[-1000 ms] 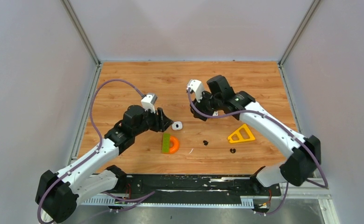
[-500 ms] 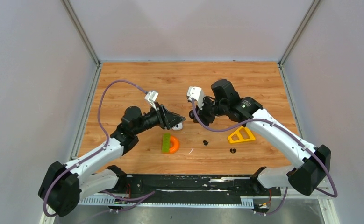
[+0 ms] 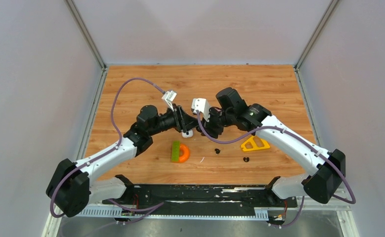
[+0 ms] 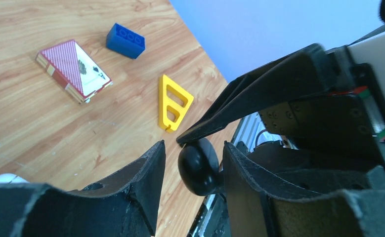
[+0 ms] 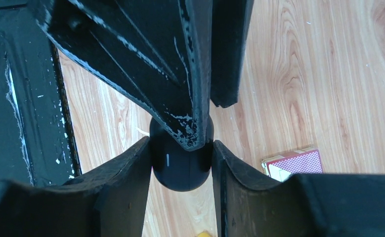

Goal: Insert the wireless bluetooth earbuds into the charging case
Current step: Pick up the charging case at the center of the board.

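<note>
My right gripper (image 5: pixel 180 143) is shut on a round black charging case (image 5: pixel 180 170) and holds it above the table's middle. My left gripper (image 4: pixel 193 148) is open, its jaws on either side of the same case (image 4: pixel 198 167), with a gap on one side. One left finger overlaps the case's top in the right wrist view. In the top view the two grippers meet (image 3: pixel 194 123). Two black earbuds (image 3: pixel 217 150) (image 3: pixel 245 159) lie on the wood. A white case (image 3: pixel 187 133) sits under the left gripper. No white earbuds show.
A green and orange piece (image 3: pixel 179 151) and a thin white sliver (image 3: pixel 201 159) lie near the front. A yellow triangle (image 3: pixel 254 143) lies under the right arm. A card deck (image 4: pixel 74 69) and a blue brick (image 4: pixel 126 40) lie beyond it.
Both grippers have moved toward each other over the table's middle. The left gripper's jaws have come around the black case held by the right gripper.
</note>
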### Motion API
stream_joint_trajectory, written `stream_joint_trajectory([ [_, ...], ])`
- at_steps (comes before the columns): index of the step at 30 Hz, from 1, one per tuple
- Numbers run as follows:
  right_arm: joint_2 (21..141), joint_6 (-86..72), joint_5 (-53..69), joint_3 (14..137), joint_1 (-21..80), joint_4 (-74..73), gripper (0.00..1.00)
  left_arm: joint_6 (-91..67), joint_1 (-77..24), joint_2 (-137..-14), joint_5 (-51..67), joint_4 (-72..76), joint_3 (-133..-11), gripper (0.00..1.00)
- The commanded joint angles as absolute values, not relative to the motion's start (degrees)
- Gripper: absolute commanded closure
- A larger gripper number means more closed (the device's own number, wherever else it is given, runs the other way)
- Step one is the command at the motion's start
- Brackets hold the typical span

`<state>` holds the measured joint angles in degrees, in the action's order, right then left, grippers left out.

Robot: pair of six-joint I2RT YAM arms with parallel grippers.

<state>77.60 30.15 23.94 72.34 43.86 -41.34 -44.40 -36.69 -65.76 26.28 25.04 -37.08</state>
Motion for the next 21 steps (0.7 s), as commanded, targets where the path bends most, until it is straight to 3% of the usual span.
stream_joint_trajectory([
  [1,77.0,31.7,23.0,74.8,44.3,-40.9,0.65,-42.7,-37.3,-66.4,26.2,23.1,-38.6,0.47],
  [11,77.8,32.0,22.6,75.7,44.2,-40.9,0.63,-43.0,-37.4,-67.6,28.7,19.7,-39.4,0.53],
  [21,78.8,32.1,21.7,76.3,45.0,-41.0,0.63,-43.2,-37.6,-68.8,30.0,17.8,-40.0,0.51],
])
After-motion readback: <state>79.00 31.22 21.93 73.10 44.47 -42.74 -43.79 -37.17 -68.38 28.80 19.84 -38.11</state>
